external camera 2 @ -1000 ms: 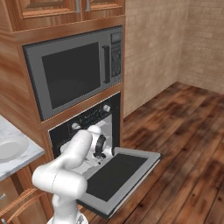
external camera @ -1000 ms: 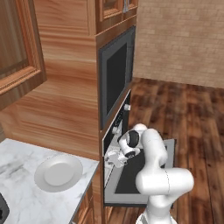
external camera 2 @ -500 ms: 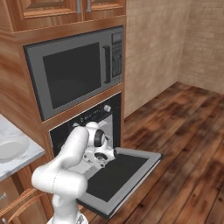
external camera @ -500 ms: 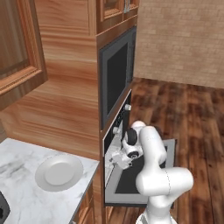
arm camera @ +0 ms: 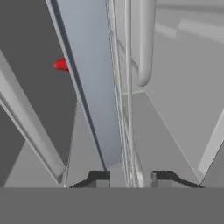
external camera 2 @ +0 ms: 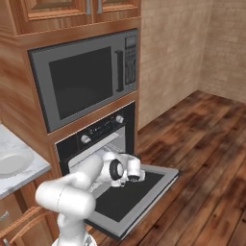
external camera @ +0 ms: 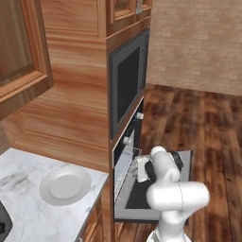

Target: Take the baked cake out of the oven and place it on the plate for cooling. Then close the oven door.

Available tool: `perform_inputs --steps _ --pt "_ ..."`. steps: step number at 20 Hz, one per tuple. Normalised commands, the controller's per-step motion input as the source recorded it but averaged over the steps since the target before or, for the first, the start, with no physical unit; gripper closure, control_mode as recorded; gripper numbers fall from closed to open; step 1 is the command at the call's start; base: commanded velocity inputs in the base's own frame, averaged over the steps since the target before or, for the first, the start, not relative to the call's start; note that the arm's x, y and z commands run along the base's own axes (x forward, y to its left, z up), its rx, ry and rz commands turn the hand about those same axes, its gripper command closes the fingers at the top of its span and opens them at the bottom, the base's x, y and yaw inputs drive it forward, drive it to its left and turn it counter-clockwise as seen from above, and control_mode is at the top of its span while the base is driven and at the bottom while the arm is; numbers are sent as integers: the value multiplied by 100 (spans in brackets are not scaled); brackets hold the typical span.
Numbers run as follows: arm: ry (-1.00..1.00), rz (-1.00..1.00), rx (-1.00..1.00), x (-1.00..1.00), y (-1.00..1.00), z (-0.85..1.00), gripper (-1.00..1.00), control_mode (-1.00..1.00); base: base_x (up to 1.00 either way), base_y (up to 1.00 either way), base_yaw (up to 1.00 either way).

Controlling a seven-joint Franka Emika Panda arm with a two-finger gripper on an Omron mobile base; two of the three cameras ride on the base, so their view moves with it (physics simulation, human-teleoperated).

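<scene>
The black oven [external camera 2: 103,129] stands with its door [external camera 2: 129,199] dropped flat and open; the door also shows in the left base view [external camera: 137,196]. My hand [external camera: 142,169] hangs just above the door at the oven mouth. In the hand view, which is rolled sideways, my gripper [arm camera: 130,177] is open with a thin wire of the oven rack between its fingers. It faces a grey rack panel [arm camera: 94,87] seen edge-on. A red berry [arm camera: 61,64] peeks out beside that panel; the cake under it is hidden. The white plate [external camera: 65,184] lies on the marble counter [external camera: 28,212] left of the oven.
The grey-framed microwave [external camera 2: 86,79] sits directly above the oven in the wood cabinetry. A rounded grey tube [arm camera: 146,43] runs along the oven cavity close to the gripper's right side. Wooden floor [external camera 2: 206,158] stretches to the right of the open door.
My hand has sunk lower at the oven mouth and shifted slightly outward over the door. The door stays open and the plate has not moved.
</scene>
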Motion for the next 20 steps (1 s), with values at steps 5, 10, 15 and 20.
perform_inputs --steps 5,10,15,20 --pt "9 -24 -39 -20 -74 -43 100 -100 0 0 0" --pt "9 -25 -41 -30 -74 -42 100 -100 0 0 0" --pt "10 -28 -43 -42 -76 -34 100 -100 0 0 0" --pt "7 -32 -46 -47 -58 -39 100 -100 0 0 0"
